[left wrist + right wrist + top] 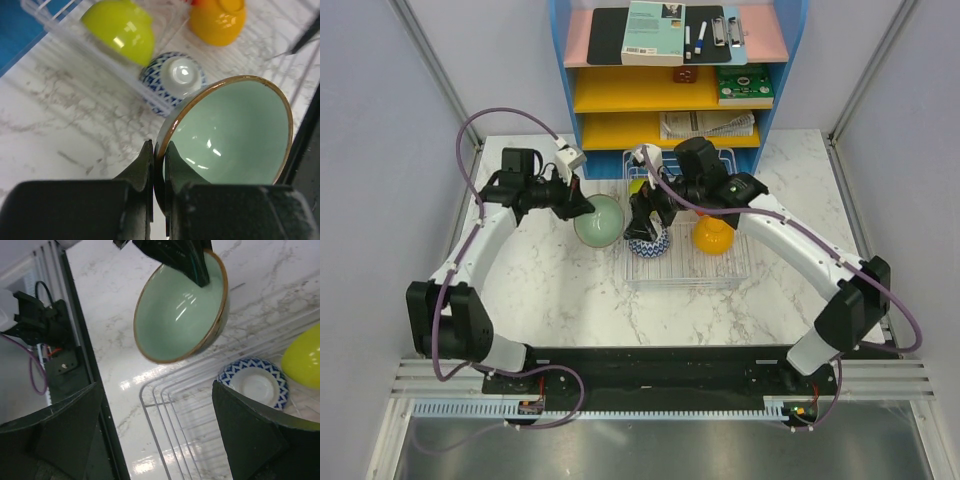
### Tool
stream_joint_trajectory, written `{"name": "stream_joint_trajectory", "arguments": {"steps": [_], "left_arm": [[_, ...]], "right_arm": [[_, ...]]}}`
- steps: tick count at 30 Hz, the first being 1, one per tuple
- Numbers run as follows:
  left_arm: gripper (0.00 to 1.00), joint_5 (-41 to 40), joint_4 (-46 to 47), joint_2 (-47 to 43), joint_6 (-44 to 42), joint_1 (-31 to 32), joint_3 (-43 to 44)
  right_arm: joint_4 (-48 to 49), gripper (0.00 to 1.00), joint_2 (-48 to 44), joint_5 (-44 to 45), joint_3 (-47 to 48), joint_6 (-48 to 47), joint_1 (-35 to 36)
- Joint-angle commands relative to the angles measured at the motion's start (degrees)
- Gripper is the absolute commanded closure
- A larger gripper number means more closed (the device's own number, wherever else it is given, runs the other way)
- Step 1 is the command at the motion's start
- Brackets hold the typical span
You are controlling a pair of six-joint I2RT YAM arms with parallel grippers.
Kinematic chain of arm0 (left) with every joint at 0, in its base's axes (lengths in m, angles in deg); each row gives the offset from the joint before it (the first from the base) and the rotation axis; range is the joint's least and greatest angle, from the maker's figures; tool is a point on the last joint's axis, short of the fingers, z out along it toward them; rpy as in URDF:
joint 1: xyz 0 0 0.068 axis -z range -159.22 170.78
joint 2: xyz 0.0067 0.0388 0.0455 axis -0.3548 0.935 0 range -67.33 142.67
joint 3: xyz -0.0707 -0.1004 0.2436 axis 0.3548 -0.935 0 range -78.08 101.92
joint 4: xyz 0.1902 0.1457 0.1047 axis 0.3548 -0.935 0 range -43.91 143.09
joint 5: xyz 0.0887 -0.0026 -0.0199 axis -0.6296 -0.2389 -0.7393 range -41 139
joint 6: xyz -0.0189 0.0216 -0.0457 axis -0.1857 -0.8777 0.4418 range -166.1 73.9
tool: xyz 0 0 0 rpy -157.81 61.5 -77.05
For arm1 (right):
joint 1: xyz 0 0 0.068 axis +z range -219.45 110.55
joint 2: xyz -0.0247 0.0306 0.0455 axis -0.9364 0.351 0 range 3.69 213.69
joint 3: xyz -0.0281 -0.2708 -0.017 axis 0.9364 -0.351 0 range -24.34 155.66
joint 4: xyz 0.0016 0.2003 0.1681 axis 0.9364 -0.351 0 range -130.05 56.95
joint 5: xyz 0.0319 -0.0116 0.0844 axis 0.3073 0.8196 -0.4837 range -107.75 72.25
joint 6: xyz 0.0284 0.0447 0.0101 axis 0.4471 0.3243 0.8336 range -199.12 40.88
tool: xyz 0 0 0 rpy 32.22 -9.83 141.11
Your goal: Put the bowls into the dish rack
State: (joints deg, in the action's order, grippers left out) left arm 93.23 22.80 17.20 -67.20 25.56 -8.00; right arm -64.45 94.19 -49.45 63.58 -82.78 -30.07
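the left gripper (159, 150) was pinched shut on the rim of the pale mint bowl (235, 135), one finger inside the wall and one outside, so the bowl hung tilted just past its fingertips with its mouth turned sideways. the dish rack (685, 275) lay straight ahead of that gripper, its near wall just beyond the bowl. a lime-green bowl (120, 30), a blue-white bowl (175, 75) and an orange bowl (217, 20) sat inside it, upside down. bare wire showed ahead and to the gripper's right, which looked like the likely spot. the right gripper (648, 215) hung over the rack with its jaws spread wide and empty, near the blue-white bowl. the right arm was the one placed to load.
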Motion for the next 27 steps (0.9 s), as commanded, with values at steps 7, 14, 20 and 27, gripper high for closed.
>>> {"name": "stream_joint_trajectory", "arguments": {"steps": [7,14,20,27], "left_arm": [[0.98,13.07,0.66,-8.5,-1.13,2.96,0.14],[0.98,19.49,0.58,-10.44,-2.36,4.27,-1.35],[0.98,18.45,1.89,-12.55,-1.67,5.15,-1.79],[0.98,12.46,9.98,-16.07,1.24,6.47,-5.13]], "right_arm": [[7.66,0.03,7.15,-20.32,4.54,14.82,-4.39],[15.12,0.02,8.73,-25.59,2.35,21.75,-6.94],[25.75,0.03,10.57,-30.17,-2.39,32.39,-9.14],[32.79,0.02,10.84,-33.07,-6.44,39.25,-9.49]]}}
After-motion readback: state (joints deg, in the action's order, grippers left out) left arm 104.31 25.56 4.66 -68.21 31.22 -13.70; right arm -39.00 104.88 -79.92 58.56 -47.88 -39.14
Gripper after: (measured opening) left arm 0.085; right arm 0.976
